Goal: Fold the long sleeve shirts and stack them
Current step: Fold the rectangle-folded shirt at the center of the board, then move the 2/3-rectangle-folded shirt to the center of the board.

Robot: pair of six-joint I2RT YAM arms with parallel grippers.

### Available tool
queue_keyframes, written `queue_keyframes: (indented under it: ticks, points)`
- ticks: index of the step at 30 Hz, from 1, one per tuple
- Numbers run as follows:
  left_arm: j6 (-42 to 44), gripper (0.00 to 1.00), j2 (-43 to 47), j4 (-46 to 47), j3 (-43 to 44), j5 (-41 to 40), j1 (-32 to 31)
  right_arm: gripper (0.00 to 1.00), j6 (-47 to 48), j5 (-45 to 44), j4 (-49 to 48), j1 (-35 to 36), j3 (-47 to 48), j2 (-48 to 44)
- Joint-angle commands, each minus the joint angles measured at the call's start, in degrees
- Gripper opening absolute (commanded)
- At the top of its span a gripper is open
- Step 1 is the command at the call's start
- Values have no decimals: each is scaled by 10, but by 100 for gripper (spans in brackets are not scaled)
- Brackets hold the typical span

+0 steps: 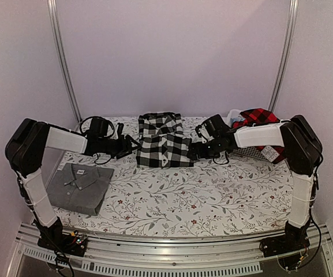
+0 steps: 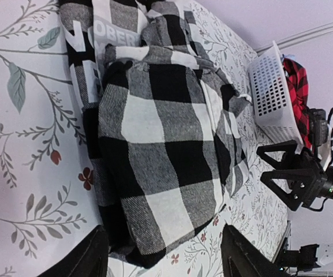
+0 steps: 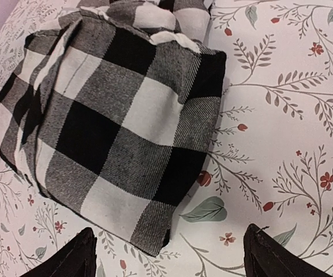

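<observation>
Top cam: check shirt (image 1: 163,141) sits folded around 12 o'clock on the table (image 1: 212,196). Left gripper (image 1: 130,144) is at its 9, right gripper (image 1: 196,151) at its 3. Grey shirt (image 1: 79,186) lies folded at 8, and the red shirt (image 1: 261,118) is in the basket (image 1: 234,117) at 2.

Left wrist: I see the jaws part open, the shirt's edge between them, not pinched.

Right wrist: jaws wide, just a shirt corner between them.

Plain pale walls (image 1: 172,52) enclose a table (image 1: 172,245) covered by a floral cloth (image 1: 212,196); two metal poles (image 1: 63,57) rise behind, and the light seems soft, even.
</observation>
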State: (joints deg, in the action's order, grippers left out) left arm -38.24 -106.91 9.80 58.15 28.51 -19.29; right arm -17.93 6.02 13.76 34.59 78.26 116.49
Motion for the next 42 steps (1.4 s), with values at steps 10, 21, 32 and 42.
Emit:
queue_keyframes:
  ticks: [10,21,32,42]
  points:
    - [5,53,11,130,-76,28,-22,60,-11,43,-98,21,-69,-41]
    - [13,52,-28,117,-51,25,-39,47,-27,27,-92,25,-69,-25]
    - [8,50,-47,93,-42,-7,-42,47,-36,39,-96,25,-57,8]
    - [-17,18,-46,70,-42,-1,-56,35,-39,46,-100,26,-41,27]
